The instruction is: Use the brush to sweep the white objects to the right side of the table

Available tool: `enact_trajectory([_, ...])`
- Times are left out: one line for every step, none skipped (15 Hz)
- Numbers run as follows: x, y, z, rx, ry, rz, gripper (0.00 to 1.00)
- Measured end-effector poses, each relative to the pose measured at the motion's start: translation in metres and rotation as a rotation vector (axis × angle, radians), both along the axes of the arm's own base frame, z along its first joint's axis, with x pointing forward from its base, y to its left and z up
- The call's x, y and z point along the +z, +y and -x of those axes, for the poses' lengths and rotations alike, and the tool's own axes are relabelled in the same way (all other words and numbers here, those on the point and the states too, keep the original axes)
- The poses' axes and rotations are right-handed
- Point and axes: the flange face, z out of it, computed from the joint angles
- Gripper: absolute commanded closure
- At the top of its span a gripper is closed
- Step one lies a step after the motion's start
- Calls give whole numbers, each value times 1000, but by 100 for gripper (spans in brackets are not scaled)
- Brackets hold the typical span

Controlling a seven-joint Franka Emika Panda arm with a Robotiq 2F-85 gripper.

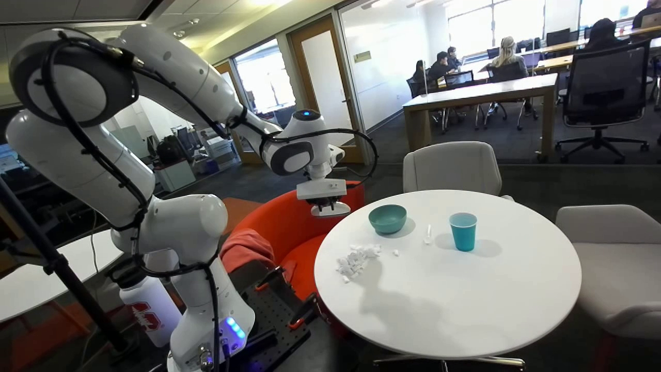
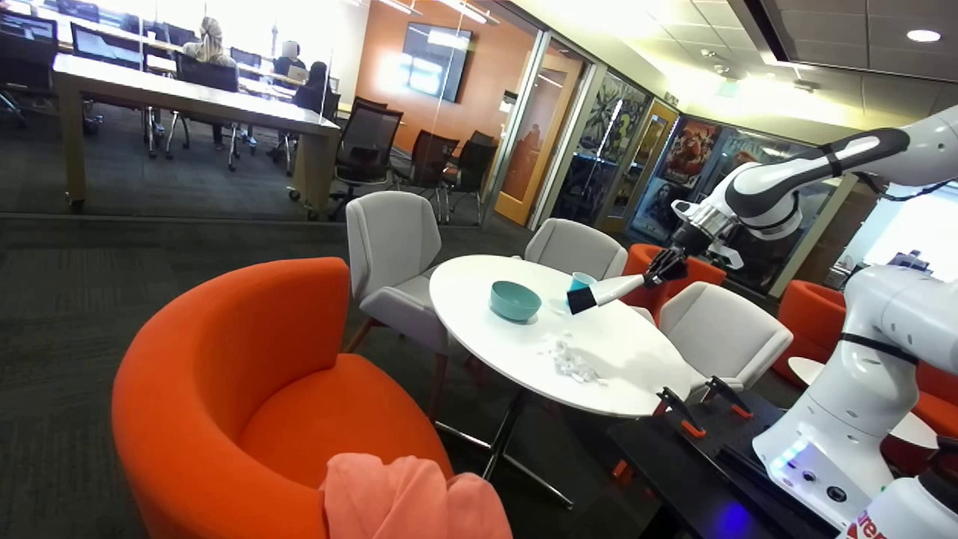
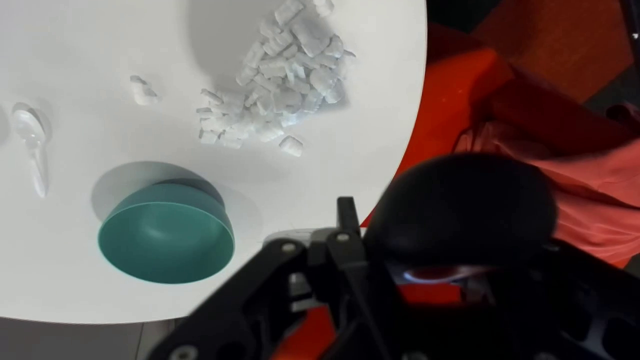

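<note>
The white objects [image 1: 356, 261] are a heap of small pieces on the round white table [image 1: 465, 305]. The heap also shows in an exterior view [image 2: 572, 363] and in the wrist view [image 3: 280, 90]. One loose piece [image 3: 143, 92] lies apart. My gripper [image 2: 657, 271] is shut on the brush [image 2: 620, 289], which has a white handle and black bristles. The brush is held in the air, above table height. In an exterior view my gripper [image 1: 329, 201] is above the orange chair, beside the table's edge. In the wrist view a large dark shape hides part of the fingers.
A teal bowl [image 1: 388, 219] stands near the heap; it also shows in the wrist view [image 3: 165, 242]. A white plastic spoon [image 1: 428, 235] lies beyond it. A blue cup [image 1: 463, 232] stands farther along the table. Orange [image 2: 299, 389] and grey chairs [image 2: 393, 239] surround the table.
</note>
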Motion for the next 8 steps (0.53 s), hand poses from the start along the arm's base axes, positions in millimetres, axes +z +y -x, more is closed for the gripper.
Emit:
enact_trajectory([-1,3,-1,23,-14,5,86])
enact_trajectory([-2,6,-3,56,-33,16,86])
enact_trajectory([-5,11,-4,106,-47,33,86])
enact_trajectory([-9,17,-5,162,-53,47,86])
enact_trajectory([-15,24,-5,220,-57,61,86])
enact_trajectory([-20,30,-5,276,-59,73,86])
enact_trajectory([-25,33,-5,327,-65,86,86])
enact_trajectory([-30,36,-5,370,-74,97,86])
